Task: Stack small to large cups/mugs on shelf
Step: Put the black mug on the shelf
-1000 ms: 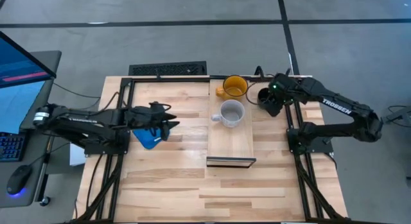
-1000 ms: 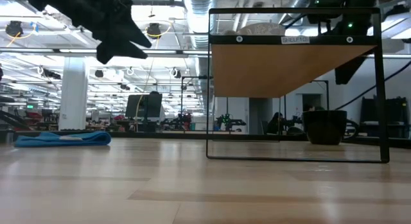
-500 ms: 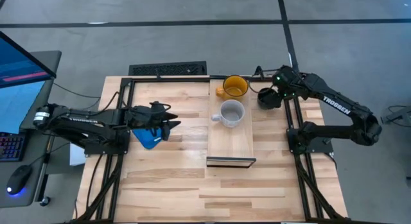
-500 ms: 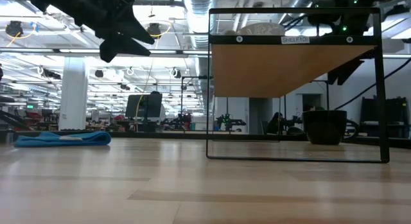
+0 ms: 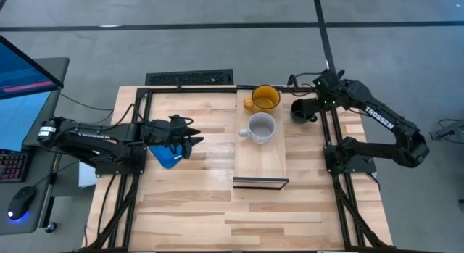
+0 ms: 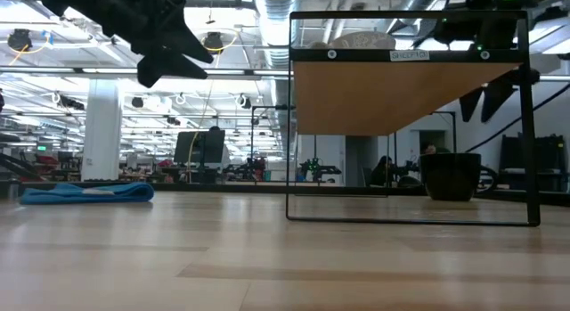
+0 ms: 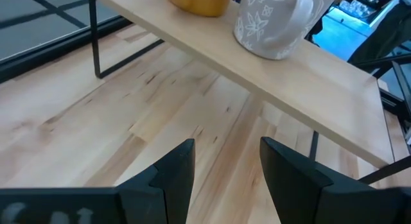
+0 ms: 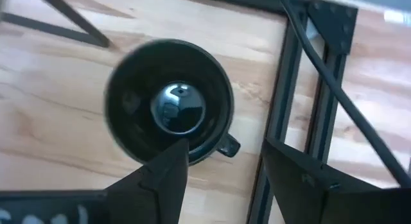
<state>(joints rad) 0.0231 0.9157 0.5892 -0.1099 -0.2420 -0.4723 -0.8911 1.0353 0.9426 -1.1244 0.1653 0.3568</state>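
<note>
**Black mug pickup: approach and grasp**

The right end effector (image 8: 218,169) hangs above the black mug (image 5: 302,110), fingers apart and empty. The mug stands upright on the desk (image 5: 203,202) just beside the shelf (image 5: 261,162), close to the dark frame rail (image 8: 282,115).

Procedure, as judged from this position:
- Centre one finger inside the rim and one outside, on the side away from the handle.
- Keep clear of the frame rail during descent.
- Lift vertically before moving over the shelf.

The left end effector (image 7: 221,163) waits over the desk near the blue object (image 5: 165,157), fingers parted, holding nothing.

Containers: the black mug appears empty, with a glossy floor. The yellow mug (image 5: 264,98) and the white mug (image 5: 261,127) stand separately on the shelf; both appear empty in the high view.
</note>
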